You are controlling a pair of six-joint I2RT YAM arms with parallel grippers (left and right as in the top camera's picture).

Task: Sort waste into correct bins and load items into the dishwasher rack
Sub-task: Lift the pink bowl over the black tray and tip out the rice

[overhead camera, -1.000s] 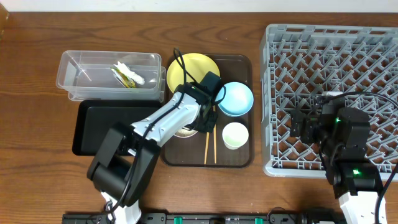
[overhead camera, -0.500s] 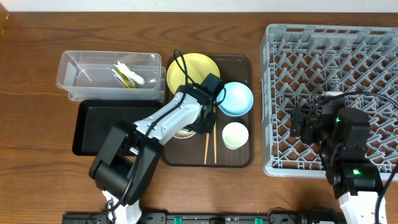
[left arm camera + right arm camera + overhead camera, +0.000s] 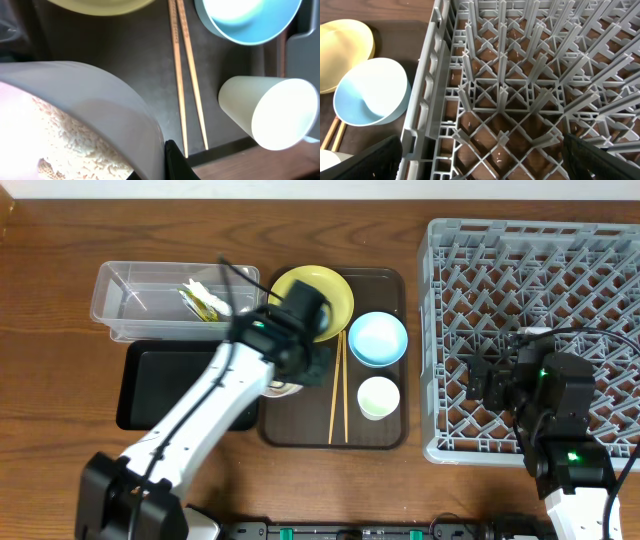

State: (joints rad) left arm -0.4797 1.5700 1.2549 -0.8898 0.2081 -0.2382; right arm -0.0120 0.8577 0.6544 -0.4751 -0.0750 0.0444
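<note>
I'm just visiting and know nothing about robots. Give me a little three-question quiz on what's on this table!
1. True or false: the white bowl holds rice.
2. Where is the snack wrapper? A) clear tub B) black tray C) yellow plate
3. How many dishes sit in the dishwasher rack?
Key: 1 true; 2 A; 3 none.

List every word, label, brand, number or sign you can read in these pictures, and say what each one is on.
No text can be read in any view.
Snack wrapper in the clear tub: it carries print, but this is too small and blurred to read.
White bowl and dishwasher rack: no marking shows.
</note>
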